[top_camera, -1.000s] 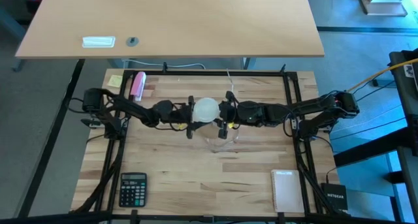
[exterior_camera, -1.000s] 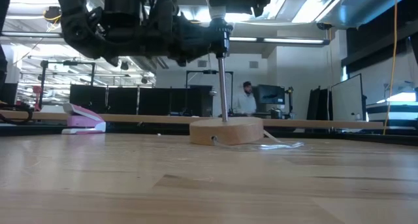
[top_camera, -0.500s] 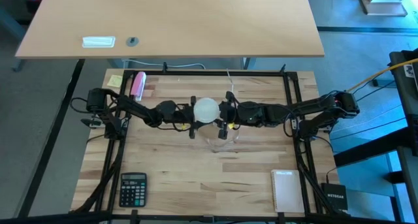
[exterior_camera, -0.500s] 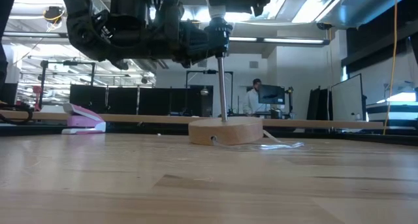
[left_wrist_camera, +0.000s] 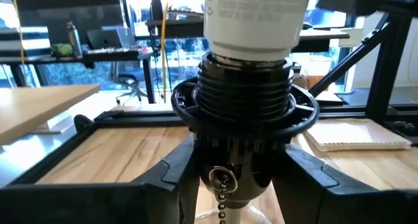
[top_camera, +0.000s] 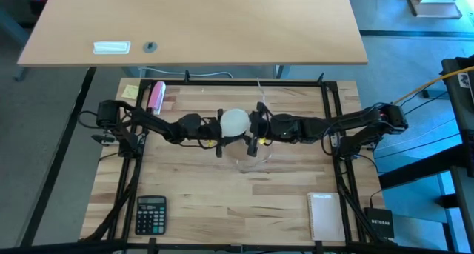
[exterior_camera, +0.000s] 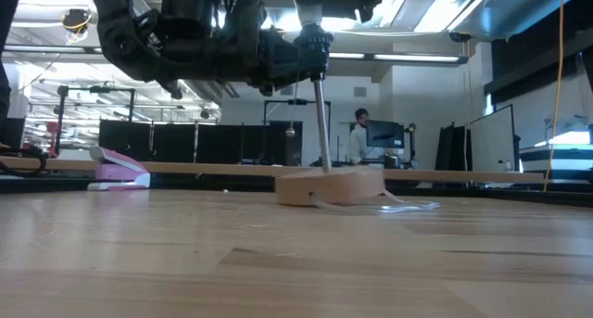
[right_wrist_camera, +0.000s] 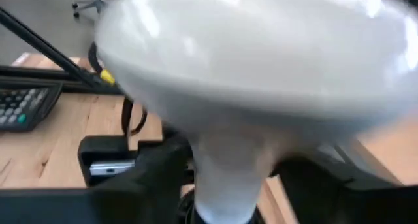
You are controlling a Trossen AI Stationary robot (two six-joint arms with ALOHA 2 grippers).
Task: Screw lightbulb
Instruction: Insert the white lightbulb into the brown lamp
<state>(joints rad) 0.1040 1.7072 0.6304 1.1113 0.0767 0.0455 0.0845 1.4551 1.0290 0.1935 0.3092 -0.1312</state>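
A white globe lightbulb sits on top of a black threaded socket. The socket tops a thin metal rod that stands on a round wooden disc at the table's middle. My left gripper comes from the left and is shut on the socket. My right gripper comes from the right and is open around the bulb, whose neck shows in the right wrist view. The bulb's screw base is hidden inside the socket. My left gripper holds the black socket's lower body, under its wide collar, pinched between its two fingers. The fingers come level from the table's left. The socket stands up on its rod with the bulb above it. My right gripper has its two fingers on either side of the bulb's narrow neck, below the globe. The fingers come level from the table's right. The bulb is upright, base down in the socket.
A calculator lies near left and a white pad near right. A pink stapler and a yellow note lie far left. A clear cord or film lies by the disc. A person stands in the room behind.
The wooden disc has shifted a little toward the table's right, and the rod still leans slightly. The socket end stays in my left gripper. My left gripper has closed on the socket, and my right gripper has opened around the bulb.
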